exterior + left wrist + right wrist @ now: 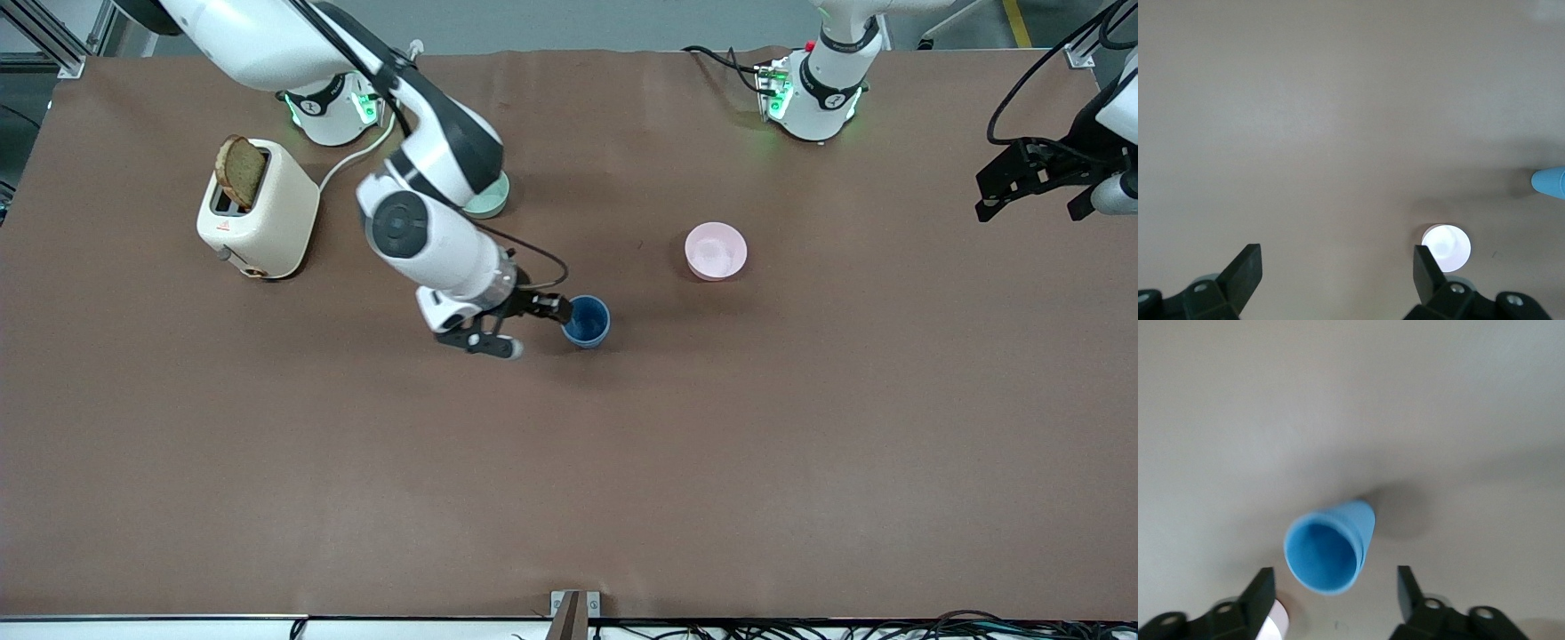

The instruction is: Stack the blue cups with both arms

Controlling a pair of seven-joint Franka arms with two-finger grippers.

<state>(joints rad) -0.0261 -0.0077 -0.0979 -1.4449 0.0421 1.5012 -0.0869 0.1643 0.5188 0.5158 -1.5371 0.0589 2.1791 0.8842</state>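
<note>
I see one matte blue plastic tumbler stack point(586, 321) upright mid-table; the right wrist view shows a doubled rim, so I judge the cups already nested. Right gripper point(524, 327) sits just beside it toward the right arm's end, fingers spread, holding nothing, cup axis vertical and clear of the jaws. Left gripper point(1031, 188) waits open over the left arm's end, well apart from the cups.
</note>
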